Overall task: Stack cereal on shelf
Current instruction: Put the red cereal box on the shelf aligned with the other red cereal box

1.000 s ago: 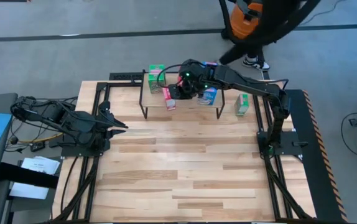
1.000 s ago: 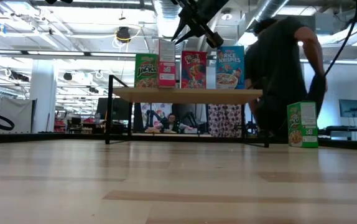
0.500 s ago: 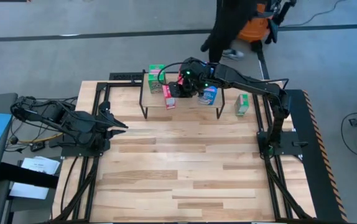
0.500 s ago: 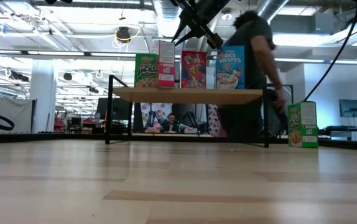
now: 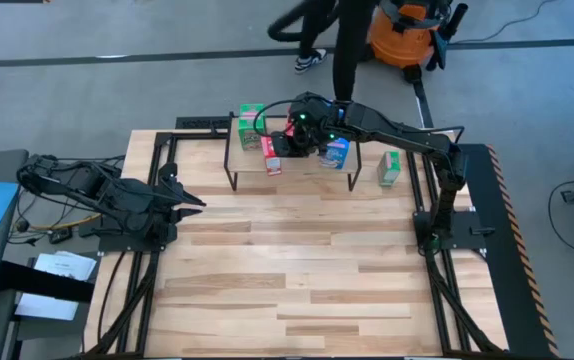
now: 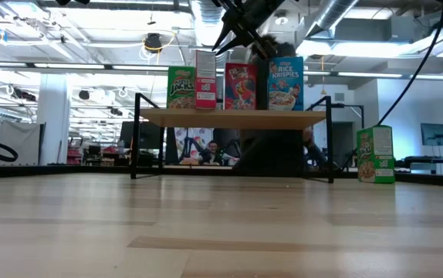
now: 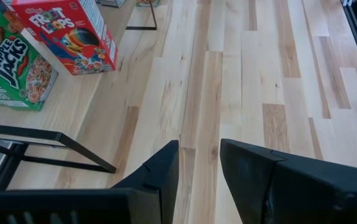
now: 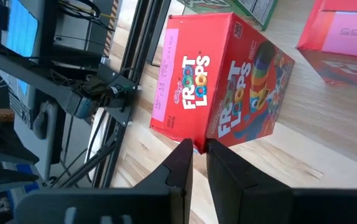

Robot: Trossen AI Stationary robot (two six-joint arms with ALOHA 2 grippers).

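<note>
Where legible: Froot Loops box (image 8: 228, 87), Apple Jacks box (image 7: 10, 65), apparently Rice Krispies box (image 6: 285, 83).

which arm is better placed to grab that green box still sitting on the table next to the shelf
Probably the right. The green box stands on the right arm's side of the shelf, and the right gripper is already up at the shelf nearby. The left gripper waits at the table's far left edge.
</note>
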